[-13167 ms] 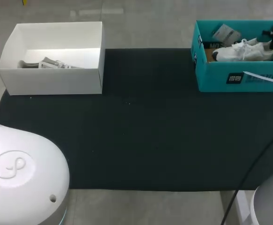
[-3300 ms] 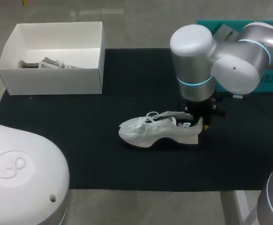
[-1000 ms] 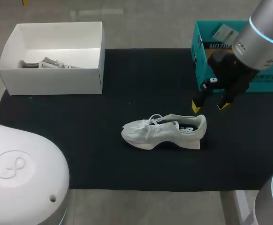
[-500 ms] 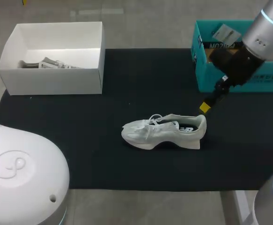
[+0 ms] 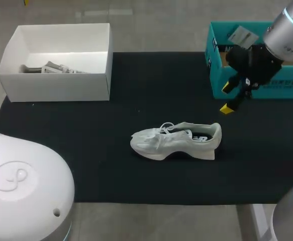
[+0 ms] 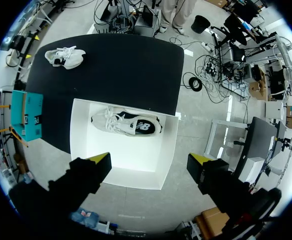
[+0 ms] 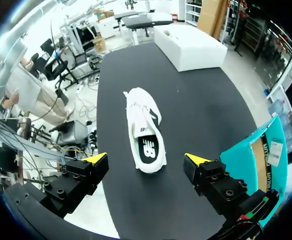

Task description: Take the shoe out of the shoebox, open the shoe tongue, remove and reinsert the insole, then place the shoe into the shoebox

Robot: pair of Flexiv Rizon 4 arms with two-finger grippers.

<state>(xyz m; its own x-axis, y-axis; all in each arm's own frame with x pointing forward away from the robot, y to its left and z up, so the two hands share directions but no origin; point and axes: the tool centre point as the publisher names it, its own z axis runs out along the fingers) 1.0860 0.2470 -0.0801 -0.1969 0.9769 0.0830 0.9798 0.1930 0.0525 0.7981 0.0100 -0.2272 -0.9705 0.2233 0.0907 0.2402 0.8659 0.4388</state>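
- Head view, closest in: the rounded white housing of the left arm (image 5: 25, 186) fills the near left corner and covers that part of the black-covered bench (image 5: 111, 165).
- Mid-bench lies the white lace-up trainer (image 5: 176, 141). It stands upright on its sole with its toe to the left and its heel to the right, outside both boxes and touching nothing else.
- Beyond its heel, off to the right, the right pincer (image 5: 227, 98) hangs above the bench, fingers spread wide and holding nothing. In its wrist view the trainer lies ahead, in line with the gap between the fingers, heel nearest.
- Behind that pincer, the right arm's dark wrist hides part of the teal cardboard shoebox (image 5: 214, 83) at the far right, which has a white paper card (image 5: 241, 35) inside.
- Far left sits an open white cardboard box (image 5: 56, 85), with a second pale trainer (image 5: 56, 68) lying in it.
- Seen from the left wrist, the left pincer (image 6: 151, 160) hangs high over that white box, fingers wide apart and empty.
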